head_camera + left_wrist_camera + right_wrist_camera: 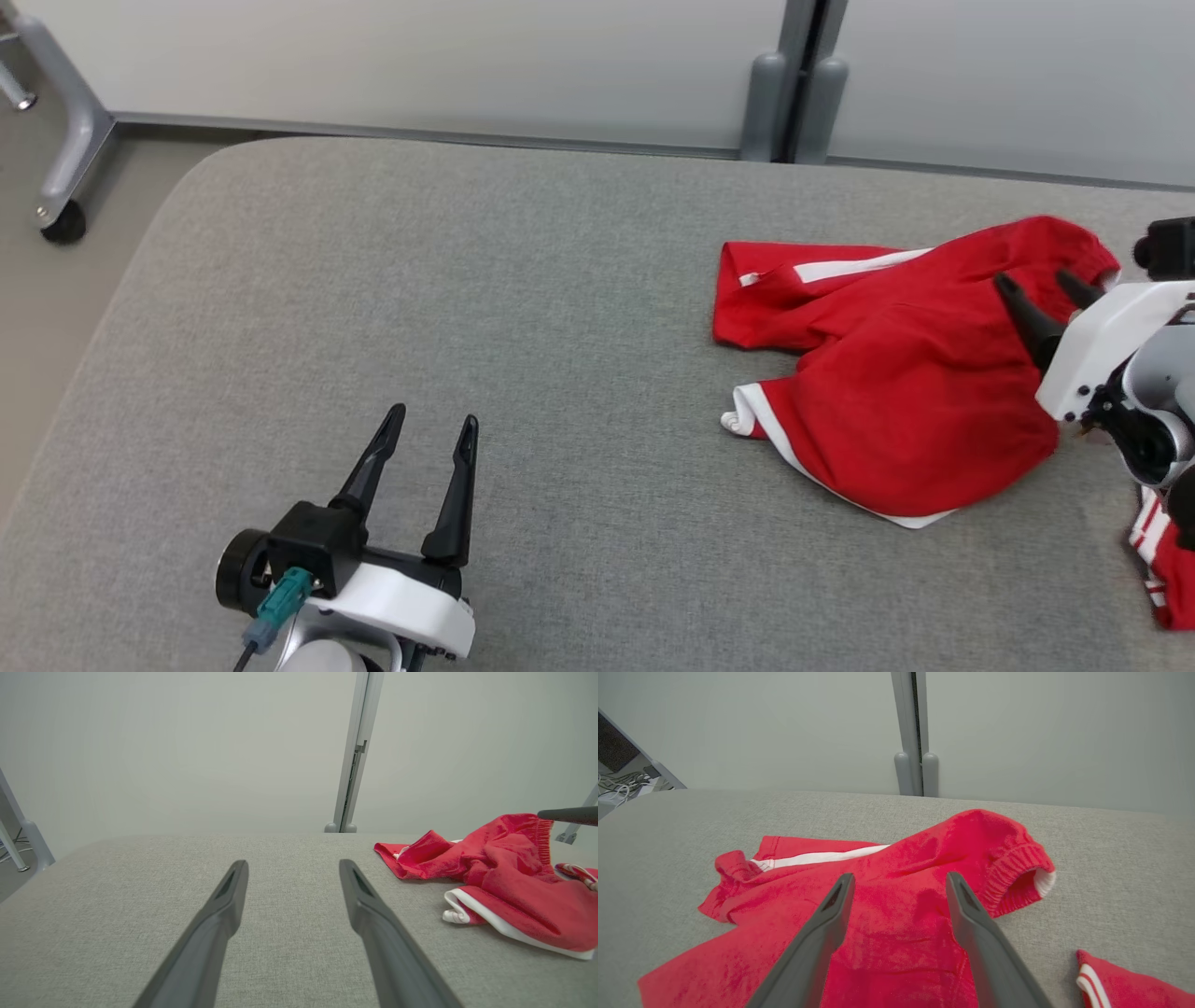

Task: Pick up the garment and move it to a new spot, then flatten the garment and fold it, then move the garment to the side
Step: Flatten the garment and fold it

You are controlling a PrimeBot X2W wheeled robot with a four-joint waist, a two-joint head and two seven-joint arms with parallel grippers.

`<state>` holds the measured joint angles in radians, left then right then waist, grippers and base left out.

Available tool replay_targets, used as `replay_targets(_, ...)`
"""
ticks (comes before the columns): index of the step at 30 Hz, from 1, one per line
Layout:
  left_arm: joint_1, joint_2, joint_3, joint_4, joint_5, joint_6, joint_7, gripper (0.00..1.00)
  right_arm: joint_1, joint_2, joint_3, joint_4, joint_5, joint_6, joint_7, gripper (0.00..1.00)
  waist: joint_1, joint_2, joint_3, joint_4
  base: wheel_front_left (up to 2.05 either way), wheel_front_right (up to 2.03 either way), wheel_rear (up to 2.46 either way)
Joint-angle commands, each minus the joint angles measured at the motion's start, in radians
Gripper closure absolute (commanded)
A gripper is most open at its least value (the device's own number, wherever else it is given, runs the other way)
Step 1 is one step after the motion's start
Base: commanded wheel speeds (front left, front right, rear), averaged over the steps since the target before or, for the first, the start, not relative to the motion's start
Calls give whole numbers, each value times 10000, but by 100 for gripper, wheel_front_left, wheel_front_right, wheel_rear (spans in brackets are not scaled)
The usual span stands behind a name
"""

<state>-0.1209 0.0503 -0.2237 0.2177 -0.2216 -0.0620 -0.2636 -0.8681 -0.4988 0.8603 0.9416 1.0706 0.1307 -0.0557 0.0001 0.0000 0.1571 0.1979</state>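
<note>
A red garment with white stripes and trim lies crumpled on the right part of the grey padded table. The left wrist view shows the garment at its right. My right gripper hovers open just over the garment's right part, fingers pointing up the view; nothing is between them. In the right wrist view the red cloth lies under my right gripper, with the elastic waistband to the right. My left gripper stands open and empty over bare table at the lower left, far from the garment.
A second piece of red and white striped cloth lies at the table's right edge, under my right arm. A wheeled metal frame leg stands on the floor beyond the table's rounded left corner. A grey wall post rises behind the table.
</note>
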Motion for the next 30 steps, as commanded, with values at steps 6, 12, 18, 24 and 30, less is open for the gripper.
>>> replay_targets(6, 283, 174, -90, 346, -157, -156, 138, 0, 300, -289, 349, -1080, 242, 6, 642, 0, -1, 0, -1028, -1124, 0, 0, 0)
replay_targets(12, 256, 227, -605, 682, -524, -440, 1048, 0, 894, -755, -163, -2697, 111, 6, -992, 0, -1, 0, -1316, -1819, 0, 0, 0)
replay_targets(18, -205, 326, -847, 797, -814, -549, 1639, 0, 2356, -816, -1492, -4294, -591, 6, -2050, 0, -1, 0, -1106, -2531, 0, 0, 0)
replay_targets(24, -786, 528, -1357, 1200, -850, -612, 2446, 0, 4094, -63, -3851, -5926, -2111, 6, -2102, 0, -1, 0, -710, -3079, 0, 0, 0)
replay_targets(30, -1829, 617, -1958, 2091, -1143, -674, 3673, 0, 5560, 817, -5272, -7242, -3460, 6, -2099, 0, -1, 0, -202, -3605, 0, 0, 0)
